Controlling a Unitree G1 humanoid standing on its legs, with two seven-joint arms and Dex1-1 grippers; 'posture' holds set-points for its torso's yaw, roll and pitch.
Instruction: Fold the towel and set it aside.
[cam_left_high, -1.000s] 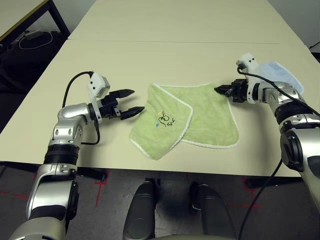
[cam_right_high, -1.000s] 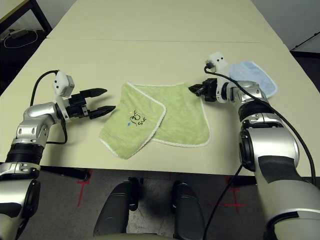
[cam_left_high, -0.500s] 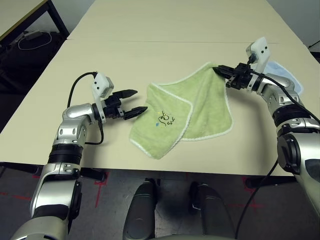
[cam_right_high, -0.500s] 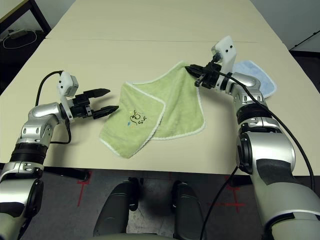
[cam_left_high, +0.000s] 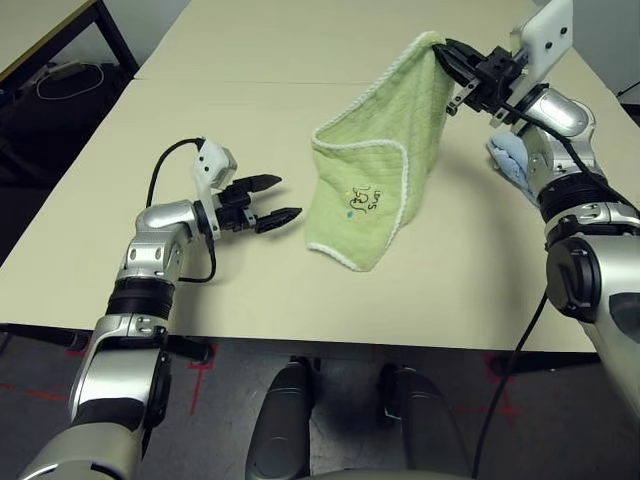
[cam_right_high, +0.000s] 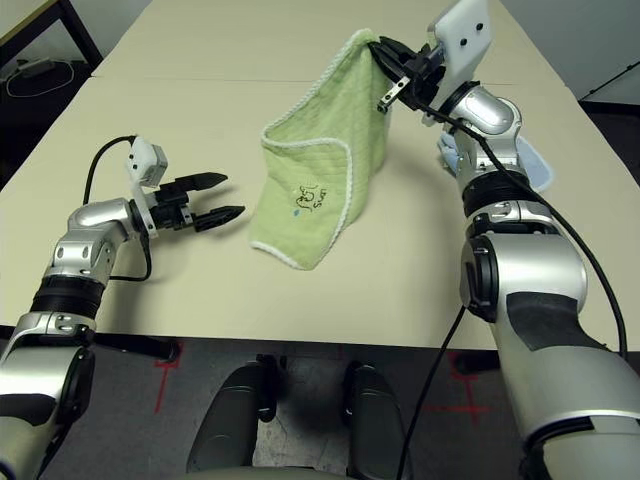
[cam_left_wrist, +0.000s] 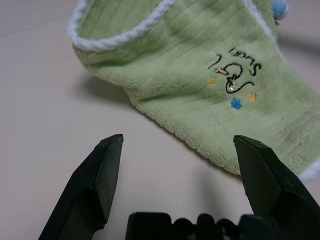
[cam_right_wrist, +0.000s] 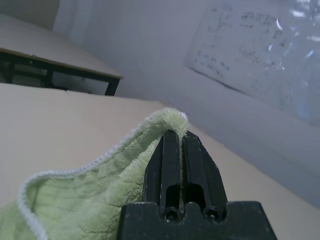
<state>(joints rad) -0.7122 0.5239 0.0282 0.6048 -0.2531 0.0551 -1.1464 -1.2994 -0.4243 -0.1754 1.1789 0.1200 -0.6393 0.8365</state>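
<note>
Right gripper (cam_left_high: 447, 52) pinched tight on one corner of the towel (cam_left_high: 375, 160), held up off the table (cam_left_high: 250, 130) toward 1 o'clock of table centre; fingers pressed together on the cloth. Towel hangs from that corner in a loose drape, white edging showing along the fold, lower end resting on the table near centre. Embroidered motif (cam_left_wrist: 232, 75) faces the robot on the lower part. Left gripper (cam_left_high: 285, 200) low over the table at 9 o'clock of the towel, fingers spread wide, tips just beside the towel's lower edge, not touching. Light blue towel (cam_left_high: 508, 160) partly hidden behind the right forearm, at 3 o'clock of the green one.
</note>
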